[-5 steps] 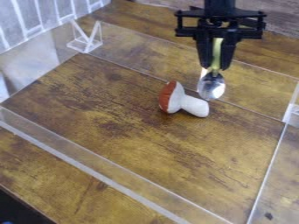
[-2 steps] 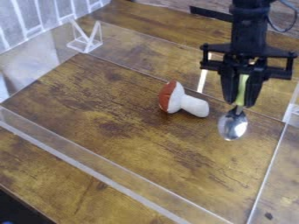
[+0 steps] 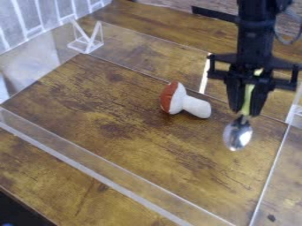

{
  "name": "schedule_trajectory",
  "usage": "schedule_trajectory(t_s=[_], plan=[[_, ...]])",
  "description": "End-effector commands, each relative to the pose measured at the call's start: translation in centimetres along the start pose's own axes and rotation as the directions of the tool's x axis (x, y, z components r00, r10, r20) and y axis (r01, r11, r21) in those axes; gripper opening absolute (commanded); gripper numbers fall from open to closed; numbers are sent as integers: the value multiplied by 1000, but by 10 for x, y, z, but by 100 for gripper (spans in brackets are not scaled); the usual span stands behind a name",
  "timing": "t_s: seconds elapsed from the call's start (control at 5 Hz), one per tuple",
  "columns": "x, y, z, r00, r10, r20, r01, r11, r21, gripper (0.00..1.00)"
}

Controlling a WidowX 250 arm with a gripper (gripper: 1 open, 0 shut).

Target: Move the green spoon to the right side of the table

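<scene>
Green spoon (image 3: 239, 132) in jaws (image 3: 246, 108), bowl hanging down.

The gripper (image 3: 245, 106) is blurred, its fingertips smeared into the dark shape above them, and they cover part of the green spoon's handle (image 3: 246, 97). Where exactly the fingers meet that handle is too smudged to tell, though it seems to be pinched between them. The spoon's silver bowl (image 3: 237, 134) is soft-edged too. The robot arm (image 3: 245, 13) runs out of the picture at the top, and a cable (image 3: 281, 33) beside it is cut off by the right edge. The table (image 3: 112, 132) also continues past the picture's edges, and the arm and gripper hide a stretch of it. At the bottom left corner, a dark thing (image 3: 14, 214) is cut off and too dim to name.
</scene>
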State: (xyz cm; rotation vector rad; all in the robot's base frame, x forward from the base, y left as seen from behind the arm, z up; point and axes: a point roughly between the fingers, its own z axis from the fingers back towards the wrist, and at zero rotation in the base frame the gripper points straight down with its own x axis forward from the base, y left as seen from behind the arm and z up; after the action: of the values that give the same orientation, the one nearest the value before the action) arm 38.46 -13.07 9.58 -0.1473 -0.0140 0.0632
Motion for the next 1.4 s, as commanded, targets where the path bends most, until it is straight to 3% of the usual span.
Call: schedule_trajectory(t_s=[0.0,0.4,1.2], plan=[[2,-8,10,997,-41,71,42,999,-10,0],[15,-6,-6,995,-72,68,70,997,21,0],[35,10,-8,997,-61,43,59,997,51,0]])
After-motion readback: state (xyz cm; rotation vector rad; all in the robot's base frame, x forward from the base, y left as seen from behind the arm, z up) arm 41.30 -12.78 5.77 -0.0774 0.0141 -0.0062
